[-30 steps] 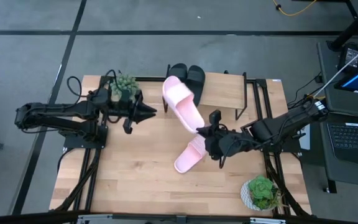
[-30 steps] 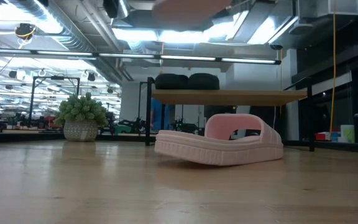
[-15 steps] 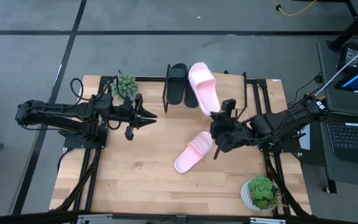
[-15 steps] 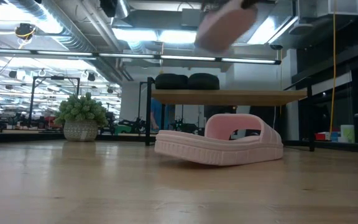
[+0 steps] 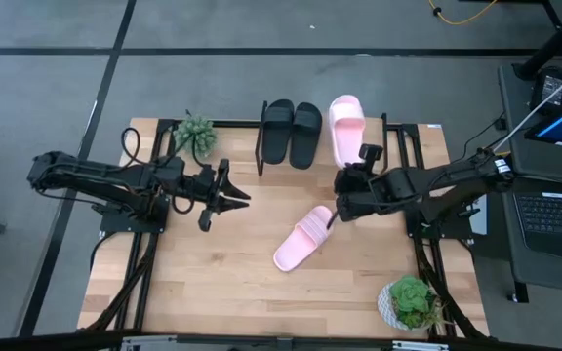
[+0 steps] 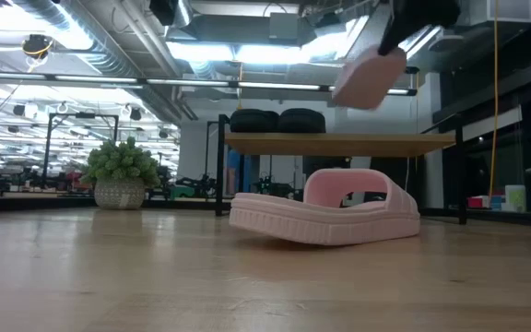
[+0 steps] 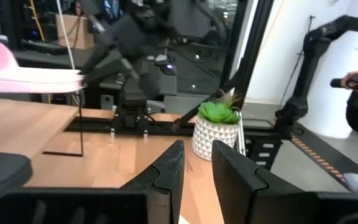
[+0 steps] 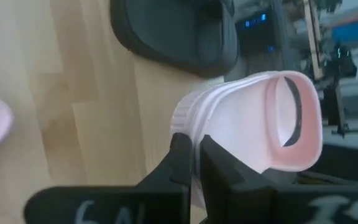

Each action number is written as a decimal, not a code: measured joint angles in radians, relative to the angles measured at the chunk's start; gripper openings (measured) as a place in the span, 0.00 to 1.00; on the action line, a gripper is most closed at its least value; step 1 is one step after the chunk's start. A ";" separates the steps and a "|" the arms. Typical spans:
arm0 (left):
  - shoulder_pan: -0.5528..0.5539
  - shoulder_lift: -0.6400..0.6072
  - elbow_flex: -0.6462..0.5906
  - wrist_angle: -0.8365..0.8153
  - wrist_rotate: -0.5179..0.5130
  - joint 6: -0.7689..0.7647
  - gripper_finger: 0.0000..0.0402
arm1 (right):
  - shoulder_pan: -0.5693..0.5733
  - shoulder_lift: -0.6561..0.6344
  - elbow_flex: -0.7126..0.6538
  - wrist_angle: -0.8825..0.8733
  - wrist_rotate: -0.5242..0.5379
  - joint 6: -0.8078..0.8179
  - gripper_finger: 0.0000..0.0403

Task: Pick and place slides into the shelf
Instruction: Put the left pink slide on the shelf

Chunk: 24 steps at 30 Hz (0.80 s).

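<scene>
The held pink slide is motion-blurred in the low view.

Two slides plain black, matte. Two slides light pink: one raised, one on the table, its strap ribbed. Shelf top pale wood, frame black. Table light wood, planked grain. Arms dark. Plants green; near pot white.
</scene>
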 joint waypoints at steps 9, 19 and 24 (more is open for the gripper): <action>-0.038 0.072 0.000 -0.002 0.000 0.001 0.18 | -0.124 0.003 -0.094 0.088 -0.061 -0.004 0.04; -0.040 0.119 0.001 0.000 -0.027 0.001 0.18 | -0.246 0.015 -0.181 0.340 -0.137 -0.189 0.04; -0.040 0.118 0.001 0.001 -0.027 0.001 0.18 | -0.279 0.026 -0.184 0.353 -0.167 -0.240 0.04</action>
